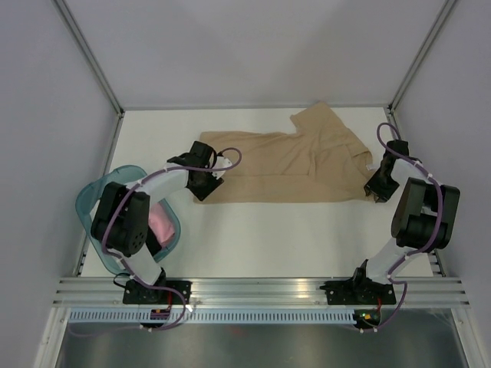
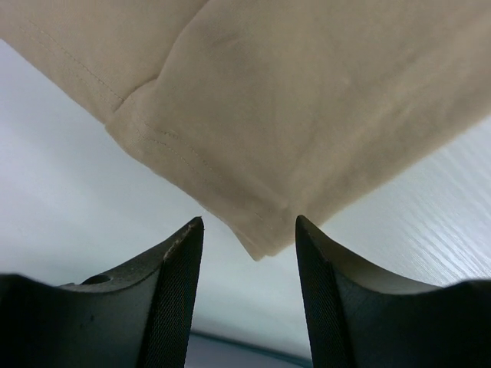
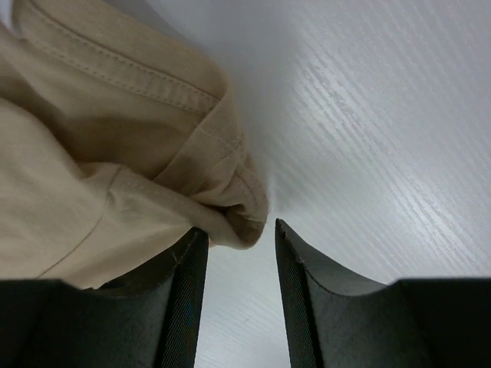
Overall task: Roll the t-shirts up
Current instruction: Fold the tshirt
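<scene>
White matte table (image 1: 307,238), grey walls all round. The soft tan short-sleeved cloth t-shirt (image 1: 299,172) lies folded into a strip on the far half, long axis running left to right. The left gripper (image 2: 249,226) faces its stitched hem corner, jaws parted and holding nothing. The right gripper (image 3: 239,230) is at the bunched, seamed end, also parted and maybe brushing the cloth, hard to say.

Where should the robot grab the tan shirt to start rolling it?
Probably the hem corner at the left end of the shirt. It lies flat on the table, a point sticking out between the left gripper's open jaws, so come in low from the near left and pinch it.
</scene>
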